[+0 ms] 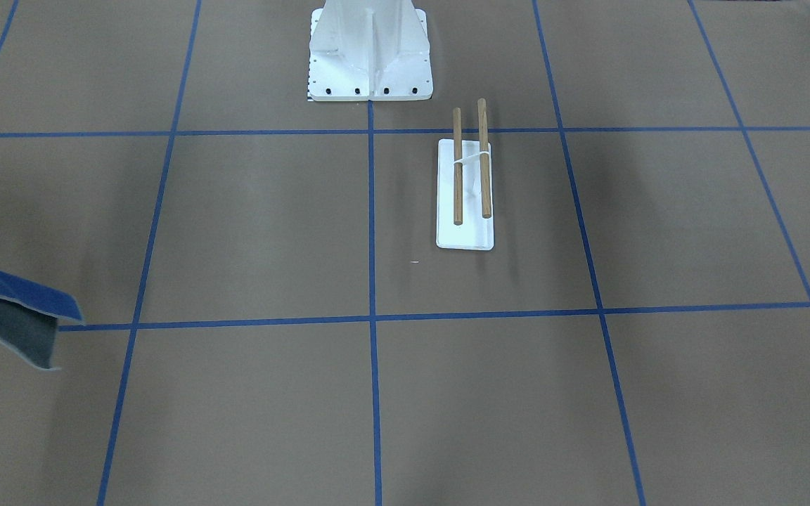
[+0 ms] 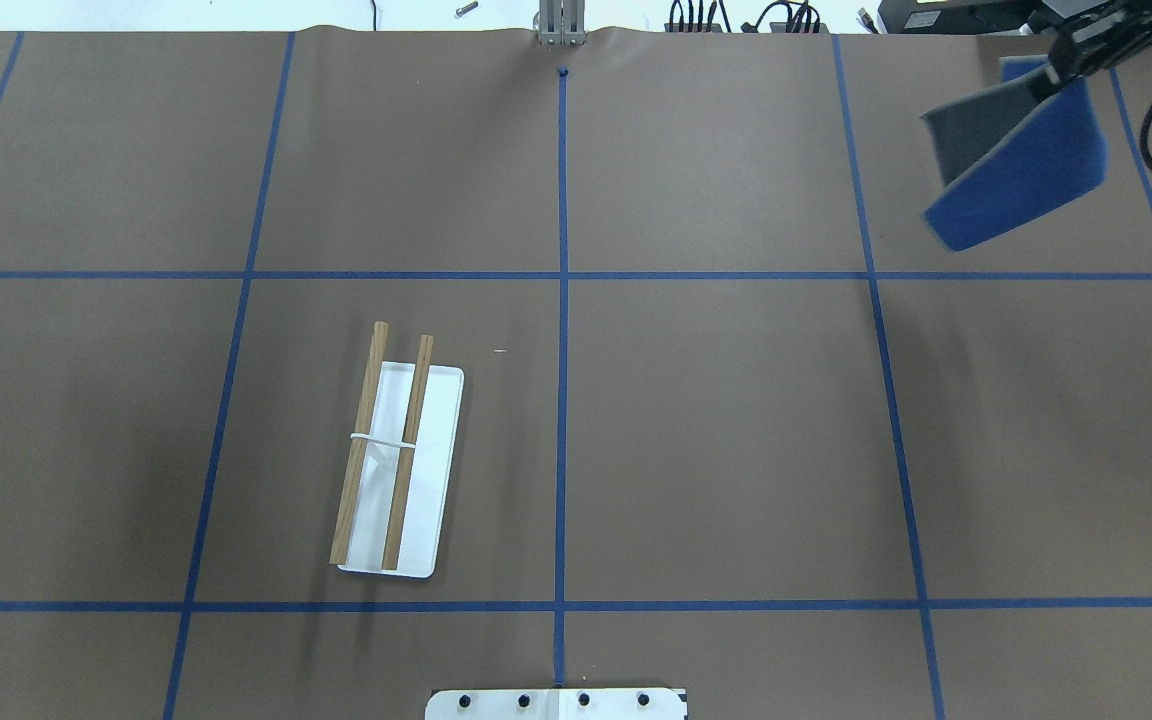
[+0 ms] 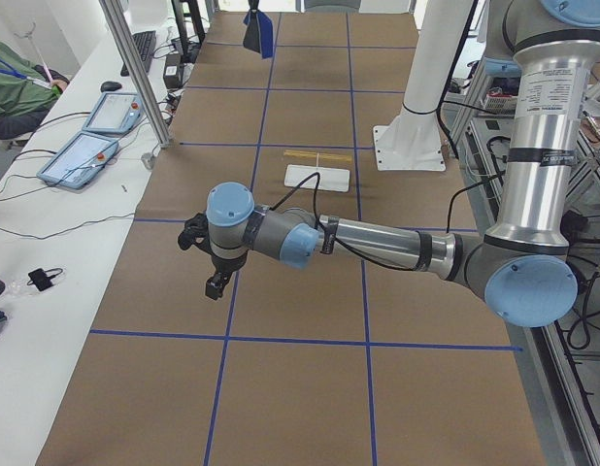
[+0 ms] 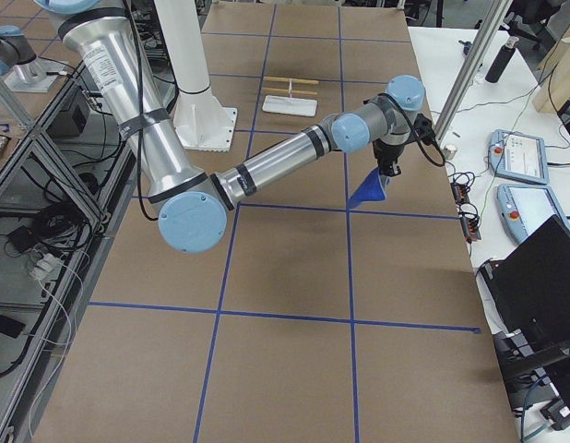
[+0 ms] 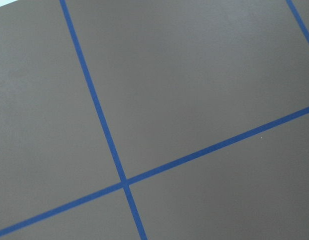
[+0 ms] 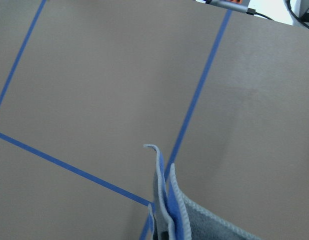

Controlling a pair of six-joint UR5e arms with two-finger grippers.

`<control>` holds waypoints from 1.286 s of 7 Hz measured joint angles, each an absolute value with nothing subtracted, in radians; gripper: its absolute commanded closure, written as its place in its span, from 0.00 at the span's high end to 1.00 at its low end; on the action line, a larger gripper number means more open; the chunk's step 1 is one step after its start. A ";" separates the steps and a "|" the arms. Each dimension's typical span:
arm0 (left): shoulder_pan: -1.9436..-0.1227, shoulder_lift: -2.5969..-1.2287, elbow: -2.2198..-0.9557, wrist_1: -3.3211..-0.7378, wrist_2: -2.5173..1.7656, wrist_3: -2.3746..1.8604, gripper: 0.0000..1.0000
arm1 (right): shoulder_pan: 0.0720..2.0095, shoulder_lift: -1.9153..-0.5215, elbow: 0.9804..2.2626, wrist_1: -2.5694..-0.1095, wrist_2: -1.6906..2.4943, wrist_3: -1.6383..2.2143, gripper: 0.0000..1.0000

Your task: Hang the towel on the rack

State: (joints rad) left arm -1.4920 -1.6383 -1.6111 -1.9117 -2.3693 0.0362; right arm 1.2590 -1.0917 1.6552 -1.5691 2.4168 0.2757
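The towel (image 2: 1021, 165), bright blue on one side and grey on the other, hangs folded in the air over the table's far right corner. My right gripper (image 2: 1061, 65) is shut on its top edge. The towel also shows in the front view (image 1: 11, 316), the exterior right view (image 4: 368, 191) and the right wrist view (image 6: 169, 210). The rack (image 2: 396, 455), a white base with two raised wooden rods, stands left of centre and far from the towel; it also shows in the front view (image 1: 466, 183). My left gripper (image 3: 215, 286) shows only in the exterior left view, so I cannot tell if it is open or shut.
The robot's white pedestal (image 1: 370, 53) stands at the table's near edge. Blue tape lines cross the brown table cover (image 5: 194, 90). Control tablets (image 3: 86, 146) and cables lie on the side bench beyond the far edge.
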 measured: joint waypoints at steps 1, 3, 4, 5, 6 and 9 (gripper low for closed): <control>-1.489 -1.644 -1.607 -1.954 -2.370 -0.029 0.99 | 1.177 -1.047 1.691 -1.569 2.343 0.414 0.00; -1.427 -1.697 -1.604 -2.088 -2.369 -0.327 0.99 | 0.985 -0.960 1.754 -1.570 2.121 0.702 0.00; -1.360 -1.761 -1.599 -2.123 -2.366 -0.539 0.98 | 0.905 -0.916 1.769 -1.570 2.024 0.811 0.00; -1.282 -1.838 -1.588 -2.135 -2.362 -0.770 0.98 | 0.857 -0.879 1.777 -1.571 1.979 0.892 0.00; -1.208 -1.922 -1.572 -2.140 -2.360 -1.032 0.98 | 0.823 -0.845 1.786 -1.571 1.956 0.981 0.00; -1.062 -2.117 -1.518 -2.144 -2.358 -1.589 0.98 | 0.706 -0.774 1.823 -1.572 1.849 1.108 0.00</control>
State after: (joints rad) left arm -1.0622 -2.1172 -1.5183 -2.1443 -2.3583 -1.5890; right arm 0.7062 -0.7744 1.8228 -1.5719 1.8486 1.1078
